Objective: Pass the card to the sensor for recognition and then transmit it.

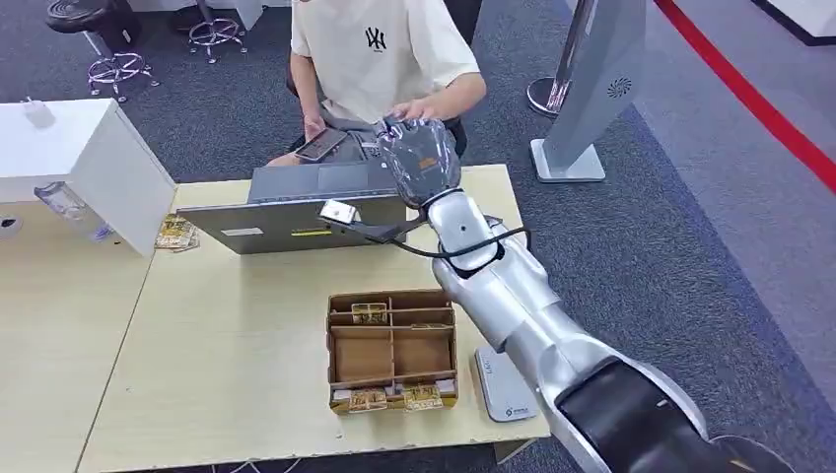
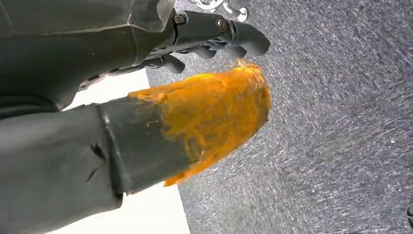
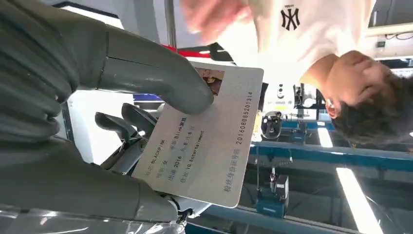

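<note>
Evidently I am holding the card (image 3: 209, 141) pinched under the thumb of my right hand (image 1: 422, 158), extended over the counter (image 1: 227, 335) toward the person (image 1: 380, 49); the sensor (image 1: 505, 386) step looks done, handover remaining.

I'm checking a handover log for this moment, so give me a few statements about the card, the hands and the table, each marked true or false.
1. The right hand holds a card under its thumb. True.
2. The card is blank. False: it bears printed text and a small photo.
3. The right hand is raised beyond the laptop, toward a seated person. True.
4. The cardboard organiser on the table is closed with a lid. False: it is open-topped, with cards in some compartments.
5. The left hand also holds a card. False: its fingers hang over the carpet, holding nothing.
</note>
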Controlling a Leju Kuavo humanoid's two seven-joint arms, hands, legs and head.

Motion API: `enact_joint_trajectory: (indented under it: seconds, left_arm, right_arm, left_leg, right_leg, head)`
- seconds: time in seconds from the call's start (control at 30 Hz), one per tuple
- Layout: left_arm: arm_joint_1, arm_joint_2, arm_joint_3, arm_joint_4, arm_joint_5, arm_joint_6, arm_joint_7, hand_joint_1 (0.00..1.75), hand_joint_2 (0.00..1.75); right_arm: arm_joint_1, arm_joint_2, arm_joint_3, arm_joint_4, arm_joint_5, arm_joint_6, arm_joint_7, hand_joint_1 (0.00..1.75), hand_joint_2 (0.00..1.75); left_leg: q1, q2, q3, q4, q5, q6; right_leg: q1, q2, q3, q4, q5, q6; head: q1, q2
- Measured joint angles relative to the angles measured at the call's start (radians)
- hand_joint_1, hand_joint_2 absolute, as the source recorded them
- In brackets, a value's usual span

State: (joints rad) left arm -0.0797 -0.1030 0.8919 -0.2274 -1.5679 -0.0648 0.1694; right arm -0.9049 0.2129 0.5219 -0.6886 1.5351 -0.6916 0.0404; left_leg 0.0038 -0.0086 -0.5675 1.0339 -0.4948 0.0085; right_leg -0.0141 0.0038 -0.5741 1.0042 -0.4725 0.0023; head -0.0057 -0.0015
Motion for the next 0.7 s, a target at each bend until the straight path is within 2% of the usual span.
enact_joint_trajectory:
  seconds: [0.7]
  left_arm:
    - [-0.005, 0.002, -0.013, 0.0, 0.0, 0.003, -0.001, 0.0, 0.0]
  right_arm:
    - [-0.007, 0.005, 0.018, 0.02, 0.018, 0.0, 0.051, 1.75, 1.75]
  left_leg:
    - [0.0, 0.0, 0.0, 0.0, 0.0, 0.0]
  right_leg:
    - [0.0, 0.0, 0.0, 0.0, 0.0, 0.0]
  head:
    - [0.0, 0.0]
